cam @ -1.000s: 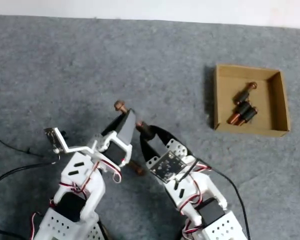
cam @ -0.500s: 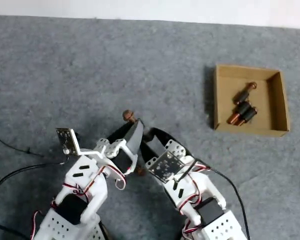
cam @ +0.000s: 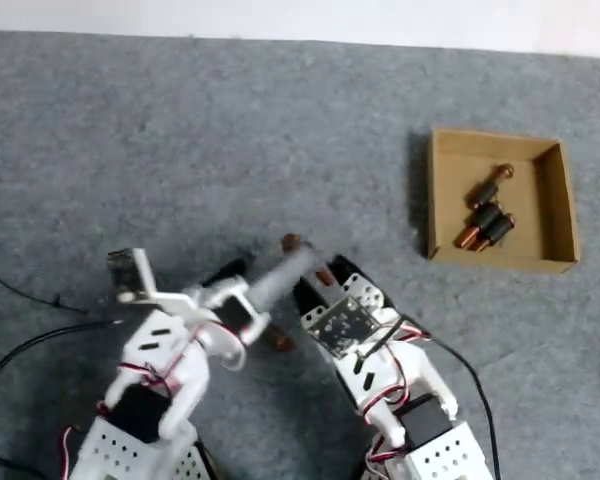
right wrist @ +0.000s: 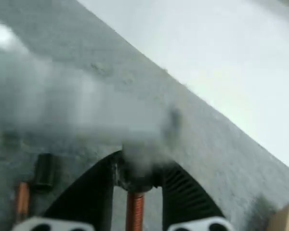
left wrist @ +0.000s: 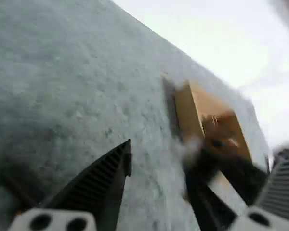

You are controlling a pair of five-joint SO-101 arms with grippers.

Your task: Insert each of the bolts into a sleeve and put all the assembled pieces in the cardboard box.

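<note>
My left gripper [cam: 298,258] lies blurred in the high view, opening wide beside the copper head [cam: 291,241] of a bolt. One of its black fingers [left wrist: 111,178] shows in the left wrist view. Right beside it my right gripper [cam: 322,276] [right wrist: 137,163] is shut on a dark sleeve [right wrist: 137,180], and a copper shaft [right wrist: 135,209] runs back from it between the fingers. The left gripper crosses the right wrist view as a grey smear [right wrist: 86,110] just over that sleeve. The cardboard box [cam: 435,195] [left wrist: 190,108] sits to the right and holds three assembled pieces [cam: 485,215].
A loose sleeve [right wrist: 44,169] and a loose bolt [right wrist: 22,199] lie on the grey carpet near the right gripper. A copper piece [cam: 277,340] rests between the two arm bases. Black cables [cam: 25,345] trail at the left. Open carpet stretches between the grippers and the box.
The left gripper has swung right and slightly nearer with the bolt, from left of the right gripper to right against its tip. The right arm shifted slightly right.
</note>
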